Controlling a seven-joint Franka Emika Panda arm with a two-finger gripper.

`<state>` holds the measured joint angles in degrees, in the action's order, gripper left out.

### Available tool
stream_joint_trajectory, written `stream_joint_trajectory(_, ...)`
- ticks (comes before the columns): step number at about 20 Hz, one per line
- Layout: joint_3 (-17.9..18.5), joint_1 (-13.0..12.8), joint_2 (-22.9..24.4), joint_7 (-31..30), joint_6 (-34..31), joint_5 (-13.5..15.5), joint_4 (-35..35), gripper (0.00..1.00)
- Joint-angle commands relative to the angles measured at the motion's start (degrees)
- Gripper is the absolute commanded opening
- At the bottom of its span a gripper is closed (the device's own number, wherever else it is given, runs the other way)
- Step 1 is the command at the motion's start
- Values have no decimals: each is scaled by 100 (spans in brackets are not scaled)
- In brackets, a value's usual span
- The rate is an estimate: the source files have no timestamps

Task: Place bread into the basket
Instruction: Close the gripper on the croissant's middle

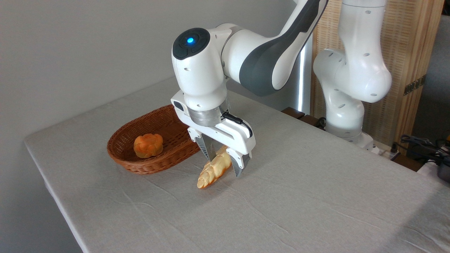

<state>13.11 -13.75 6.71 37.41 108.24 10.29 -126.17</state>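
Observation:
The bread (212,172), a pale golden braided loaf, lies flat on the table just right of the basket. Its far end sits between the fingers of my gripper (224,166), which is open around the bread. The basket (121,156) is an oval reddish-brown wicker one to the left of the gripper, its right end partly hidden behind the gripper's hand.
A small round orange flower-shaped bun (148,145) lies inside the basket. The grey tablecloth (281,203) covers the table. The arm's white base (346,105) stands at the table's far right edge, with cables and a wooden screen behind it.

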Motion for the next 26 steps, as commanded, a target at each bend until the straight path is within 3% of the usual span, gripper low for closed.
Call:
stream_joint_trajectory(1, 16, -22, -12, -85, 144, 114, 13, 100)
stream_joint_trajectory(19, -239, -137, -311, -50, 338, 44, 101, 100)
stream_joint_trajectory(20, -239, -137, -311, -41, 338, 35, 101, 98)
stream_joint_trajectory(23, -239, -137, -302, -6, 338, -88, 110, 63)
stream_joint_trajectory(24, -248, -137, -302, -6, 329, -123, 110, 57)
stream_joint_trajectory(26, -248, -137, -302, 3, 329, -123, 110, 53)
